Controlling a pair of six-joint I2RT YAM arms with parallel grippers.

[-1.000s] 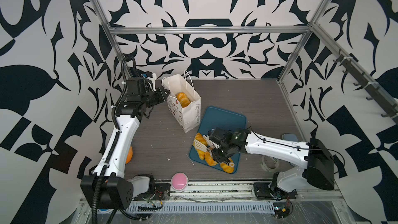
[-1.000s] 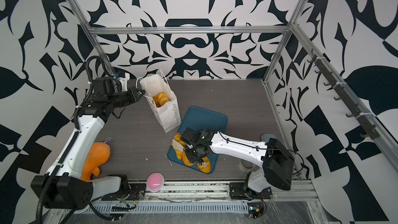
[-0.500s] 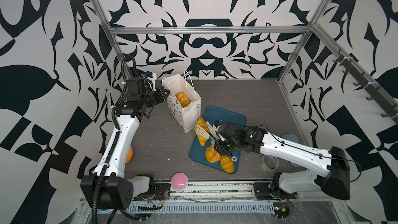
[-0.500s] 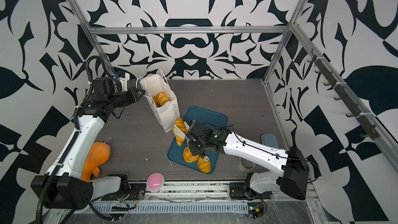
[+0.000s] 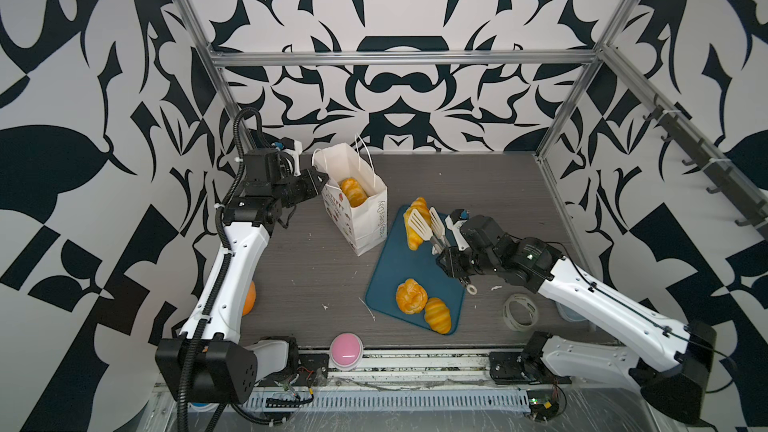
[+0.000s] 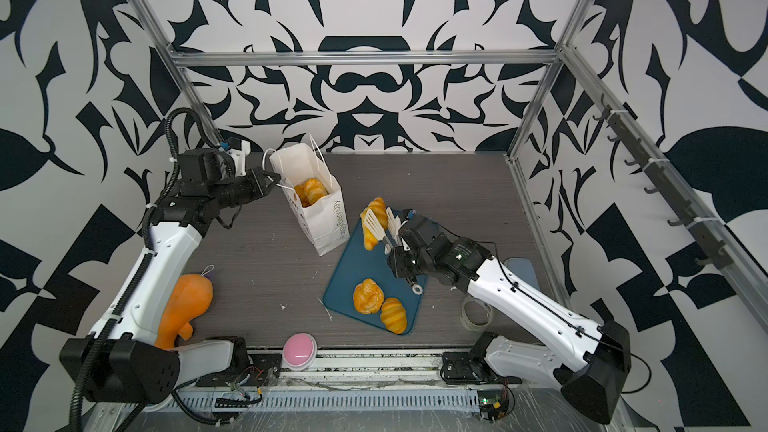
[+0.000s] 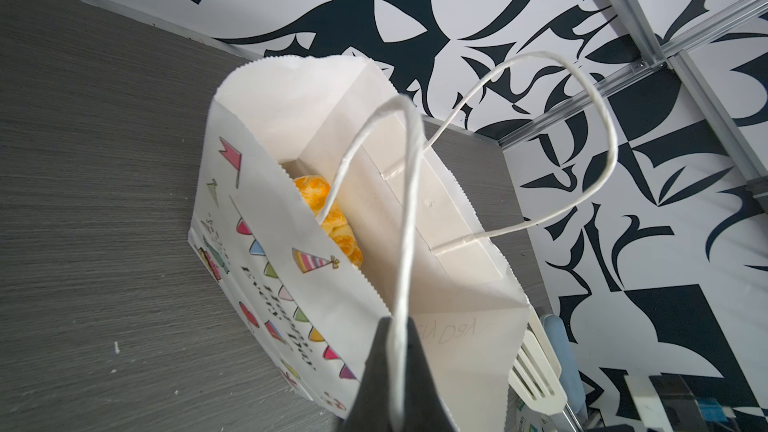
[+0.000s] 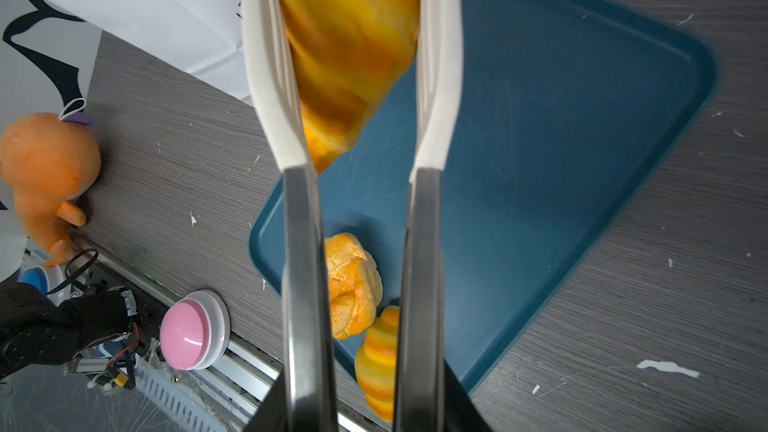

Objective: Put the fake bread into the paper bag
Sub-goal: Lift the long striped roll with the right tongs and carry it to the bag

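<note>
Blue tray point(image 5: 399, 268): lying lower centre on the desk point(image 5: 311, 268), carrying a round bun point(image 5: 411, 296) and a croissant point(image 5: 437, 315) that are touching.
Right hand point(image 5: 444, 255): squeezing white tongs point(image 5: 432, 222), which are pinching a long loaf point(image 5: 419, 206) over the tray's upper-left corner.
Paper bag point(image 5: 365, 222): standing open, centre-left, holding pastries point(image 5: 353, 192).
Left hand point(image 5: 322, 178): clamping the bag's cord handle point(image 7: 405, 222), left of the bag.
</note>
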